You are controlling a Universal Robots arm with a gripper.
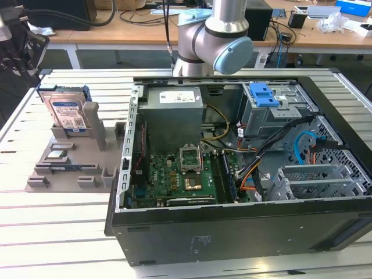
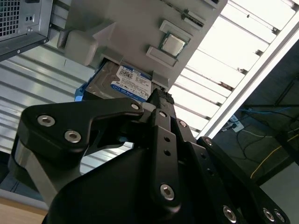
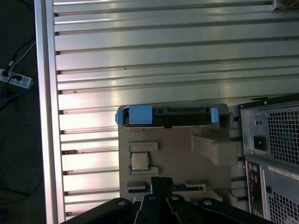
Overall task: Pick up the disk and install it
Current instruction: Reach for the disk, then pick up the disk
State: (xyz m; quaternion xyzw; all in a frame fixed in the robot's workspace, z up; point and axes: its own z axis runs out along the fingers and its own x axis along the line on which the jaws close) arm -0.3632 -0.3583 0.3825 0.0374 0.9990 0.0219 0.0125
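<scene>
Currently, exterior view: the disk (image 1: 65, 110) stands on edge in a grey holder (image 1: 75, 170) on the desk (image 1: 58, 232), at the exterior view's left of the open computer case (image 1: 232, 226). It has a silver body, a white-and-blue label and blue rails.

Second wrist view: the hand (image 2: 161, 95) looks closed on nothing, pointing toward the label face.

First wrist view: the disk's upper edge sits free, apart from the hand.

I judge it stiff, fairly heavy, smooth and shock-sensitive. I would pinch across the flat faces at that free edge.
</scene>
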